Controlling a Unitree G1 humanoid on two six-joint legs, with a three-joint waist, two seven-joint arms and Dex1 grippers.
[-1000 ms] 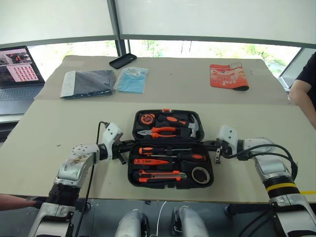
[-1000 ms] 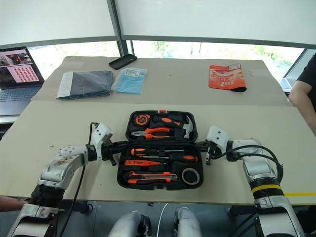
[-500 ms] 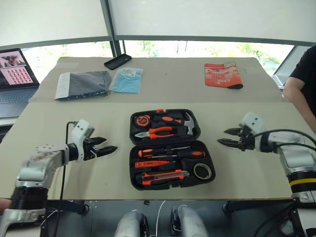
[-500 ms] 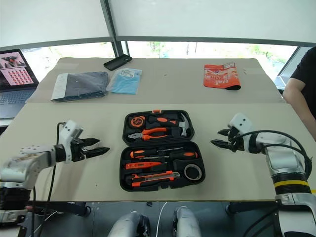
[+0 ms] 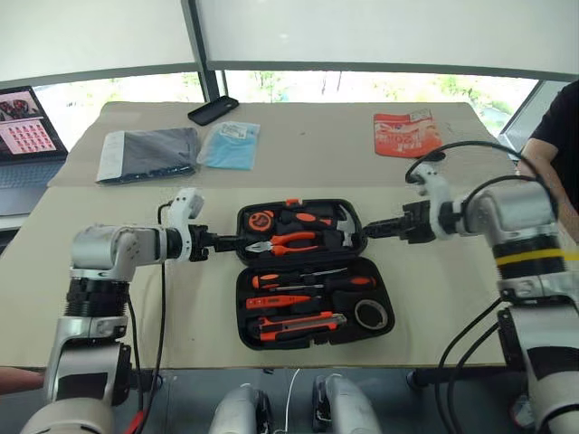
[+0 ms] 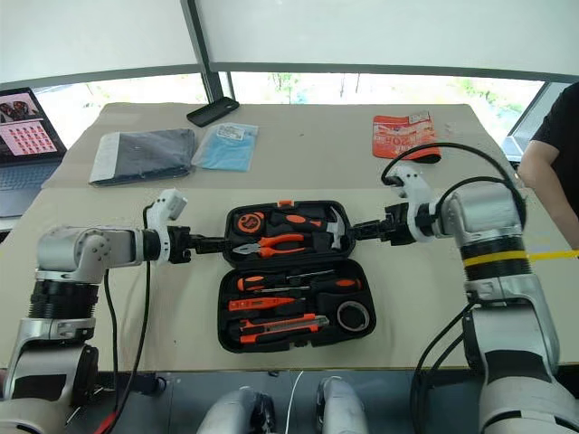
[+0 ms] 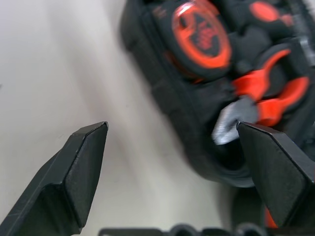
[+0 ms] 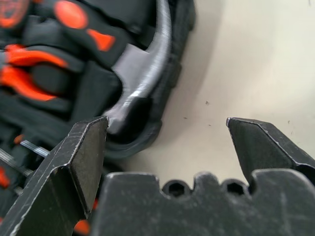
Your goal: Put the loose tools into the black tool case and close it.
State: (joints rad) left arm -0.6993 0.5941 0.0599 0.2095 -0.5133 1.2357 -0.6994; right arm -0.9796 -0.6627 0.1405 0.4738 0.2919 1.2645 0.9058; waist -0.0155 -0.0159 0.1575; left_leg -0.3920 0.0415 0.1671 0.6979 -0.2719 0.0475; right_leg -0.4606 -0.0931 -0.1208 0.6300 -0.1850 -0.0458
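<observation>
The black tool case (image 5: pixel 308 271) lies open on the tan table (image 5: pixel 109 298), near the table's front edge and about midway between its left and right edges. Its near half holds two orange-and-black screwdrivers (image 5: pixel 312 280), a small orange tester screwdriver (image 5: pixel 282 301), a utility knife (image 5: pixel 298 323) and a dark tape roll (image 5: pixel 368 314). The far half holds a tape measure (image 5: pixel 268 219), orange-handled pliers (image 5: pixel 288 242) and a hammer (image 5: pixel 346 226).

The left gripper (image 5: pixel 228 241) reaches the left edge of the far half, fingers spread wide, one on each side of that rim in the left wrist view, grasping nothing. The right gripper (image 5: pixel 375 230) sits at the right edge of the same half, fingers (image 8: pixel 78 147) likewise released wide, one over the hammer corner and one over bare table.

Bare table lies on both sides of the case and in a broad band behind it. Along the far edge lie a phone (image 5: pixel 213 110), a grey folded cloth (image 5: pixel 149 154), a blue packet (image 5: pixel 230 146) and a red pouch (image 5: pixel 407 134). A laptop (image 5: pixel 27 136) stands off the left edge; a person's arm (image 5: pixel 552 136) is at the right edge.
</observation>
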